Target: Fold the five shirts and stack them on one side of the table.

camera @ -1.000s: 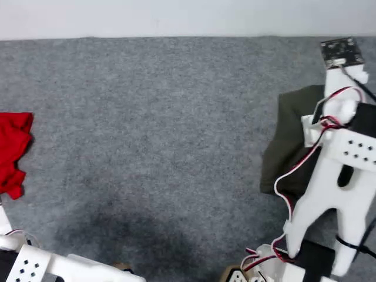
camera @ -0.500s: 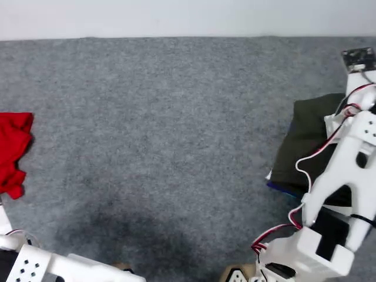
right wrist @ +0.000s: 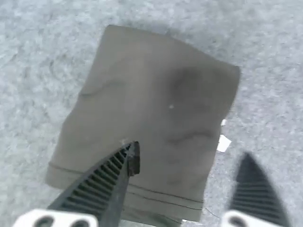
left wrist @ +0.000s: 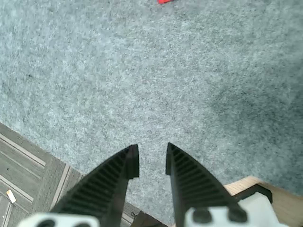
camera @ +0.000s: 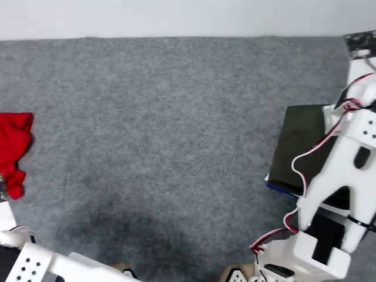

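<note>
A folded dark olive shirt [camera: 302,144] lies on top of a stack at the table's right side, with a blue layer [camera: 279,188] peeking out underneath. The right arm stands over it. In the right wrist view the olive shirt [right wrist: 156,113] lies flat below my right gripper [right wrist: 189,163], which is open and holds nothing. A crumpled red shirt [camera: 13,150] sits at the left edge of the table. My left gripper [left wrist: 151,161] hangs over bare grey felt near the table's front edge, jaws slightly parted and empty.
Grey felt [camera: 164,129] covers the table. A white wall runs along the far edge. The left arm's white base [camera: 41,264] sits at the front left. A strip of wood-look floor [left wrist: 23,175] lies beyond the table edge.
The right arm swung rightward and let the olive shirt settle flat on the stack; the shirt now lies squarer. The left arm and red shirt stayed put.
</note>
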Controlling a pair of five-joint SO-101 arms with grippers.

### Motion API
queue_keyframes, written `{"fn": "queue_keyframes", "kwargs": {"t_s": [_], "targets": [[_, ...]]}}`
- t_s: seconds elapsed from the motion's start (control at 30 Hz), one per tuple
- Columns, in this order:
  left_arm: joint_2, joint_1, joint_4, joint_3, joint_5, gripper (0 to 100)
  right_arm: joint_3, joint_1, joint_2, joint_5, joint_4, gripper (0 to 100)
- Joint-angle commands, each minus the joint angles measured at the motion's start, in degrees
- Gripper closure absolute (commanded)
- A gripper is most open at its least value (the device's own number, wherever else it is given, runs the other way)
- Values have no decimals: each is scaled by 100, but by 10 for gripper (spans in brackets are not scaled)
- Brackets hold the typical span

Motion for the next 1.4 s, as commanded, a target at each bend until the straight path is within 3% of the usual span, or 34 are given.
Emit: {"fn": "queue_keyframes", "kwargs": {"t_s": [0.0, 0.03, 0.33, 0.6, 0.93, 1.07, 1.37], "targets": [[-9, 26, 35, -198, -53, 899, -290, -418, -303, -79, 277, 979], [-9, 26, 35, -198, -53, 899, -290, -549, -303, -105, 444, 947], [-9, 35, -176, -295, -26, 899, -202, -2325, -224, -475, 611, 989], [431, 149, -1231, -400, 88, 895, 923, -2633, -136, -879, 620, 990], [3525, 1336, -1240, -2422, 79, 864, 1618, -2677, -629, -1240, 629, 990], [4853, 1459, -1240, -3433, 88, 798, 1908, -2633, -945, -1240, 637, 990], [7815, 1996, -1248, -5833, 97, 793, 2831, -2633, -1604, -1240, 637, 990]]}}
